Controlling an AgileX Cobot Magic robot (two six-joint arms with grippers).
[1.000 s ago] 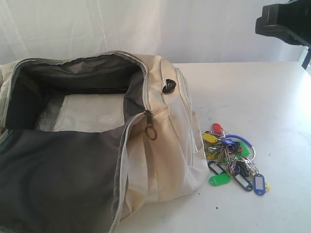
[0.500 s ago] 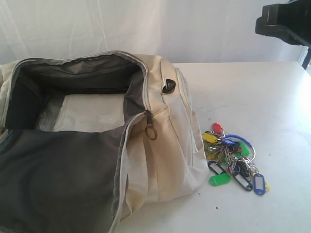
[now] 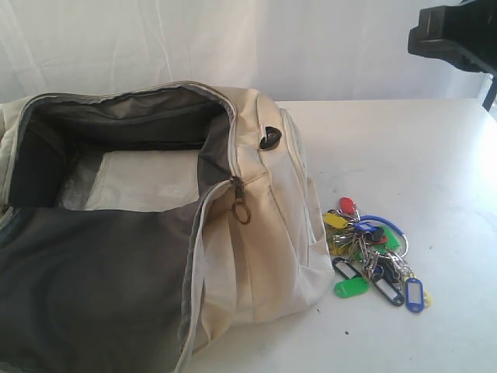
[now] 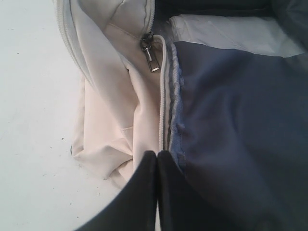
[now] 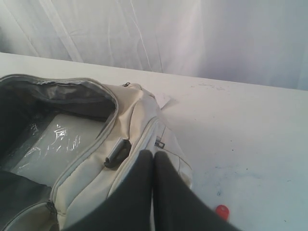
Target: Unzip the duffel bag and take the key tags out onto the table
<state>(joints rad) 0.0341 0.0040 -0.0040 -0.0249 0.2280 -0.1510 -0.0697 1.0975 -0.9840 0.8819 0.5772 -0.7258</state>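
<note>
On table (image 3: 404, 148), at 4 o'clock from bag (image 3: 264, 233): tags (image 3: 373, 252), just beside its end. Bag unzipped, gaping. Task looks done; next move likely only retreat clear of bag. Left gripper (image 4: 157, 161) pinched closed on zip edge (image 4: 162, 115). Right gripper (image 5: 153, 161) closed, empty, high up, well to right of bag; red tag (image 5: 222, 211) near it, untouched.

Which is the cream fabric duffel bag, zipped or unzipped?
Unzipped: the cream fabric duffel bag gapes wide, its dark grey lining showing.

Staged robot test bench: wide white table (image 3: 404, 140), white draped sheet (image 3: 233, 39) as backdrop, black robot arm (image 3: 454, 35) at table edge.
</note>
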